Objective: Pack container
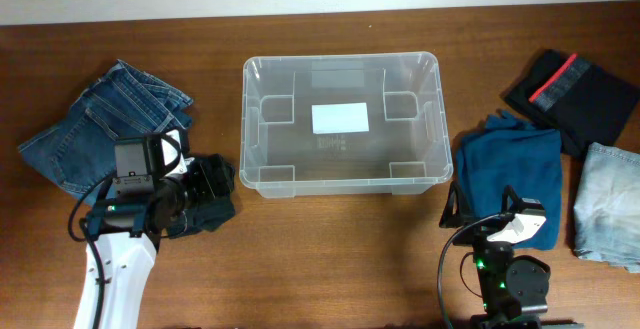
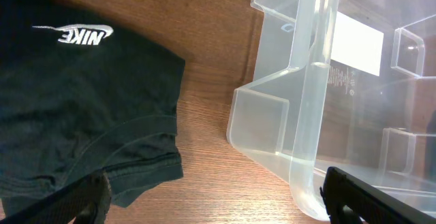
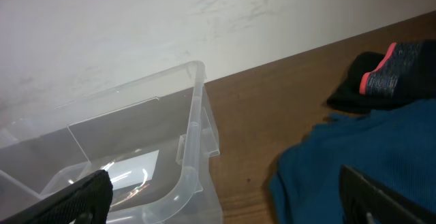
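Both pairs of jaws stand wide, holding nothing. The left pair hangs over the black shirt, seemingly to lift it into the empty container, mid-frame on the table.

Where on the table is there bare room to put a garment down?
The widest bare stretch of table lies on the robot's side of the container, between the black shirt and the blue garment. The container itself is empty. The right end is crowded: blue garment, black-and-red garment and pale denim lie close together.
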{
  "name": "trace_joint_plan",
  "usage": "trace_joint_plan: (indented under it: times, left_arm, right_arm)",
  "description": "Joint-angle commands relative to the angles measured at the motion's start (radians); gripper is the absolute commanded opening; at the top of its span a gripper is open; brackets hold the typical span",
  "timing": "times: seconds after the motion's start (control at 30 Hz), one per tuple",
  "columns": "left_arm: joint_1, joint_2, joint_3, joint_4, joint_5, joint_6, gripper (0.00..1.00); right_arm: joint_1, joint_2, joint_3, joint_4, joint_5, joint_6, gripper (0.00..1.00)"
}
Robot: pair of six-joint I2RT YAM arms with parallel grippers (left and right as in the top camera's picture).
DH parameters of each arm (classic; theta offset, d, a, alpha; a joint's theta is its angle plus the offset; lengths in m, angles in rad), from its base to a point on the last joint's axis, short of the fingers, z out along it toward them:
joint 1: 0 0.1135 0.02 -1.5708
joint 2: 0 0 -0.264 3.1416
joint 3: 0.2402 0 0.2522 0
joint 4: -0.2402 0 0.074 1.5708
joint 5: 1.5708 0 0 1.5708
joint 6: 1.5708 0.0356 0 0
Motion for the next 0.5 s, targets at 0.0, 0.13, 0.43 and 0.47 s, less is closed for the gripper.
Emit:
trace_joint_plan:
  times: [0.0, 0.13, 0.43, 0.47]
  left_arm:
    - [-0.003, -0.001, 0.004, -0.002, -0.010, 0.016, 0.99]
    - [-0.003, -0.001, 0.004, -0.002, -0.010, 0.016, 0.99]
    - [-0.003, 0.000, 0.004, -0.002, -0.010, 0.016, 0.99]
    - [-0.003, 0.000, 0.004, -0.002, -0.010, 0.016, 0.99]
  right_arm:
    - [0.006, -0.010, -0.005, 0.010, 0.015, 0.001, 0.98]
    - [0.006, -0.010, -0.002, 0.111, -0.068, 0.008, 0.98]
    - [0.005, 0.042, 0.333, -0.100, -0.048, -0.007, 0.98]
    - [0.005, 0.063, 0.392, -0.160, -0.027, -0.007, 0.98]
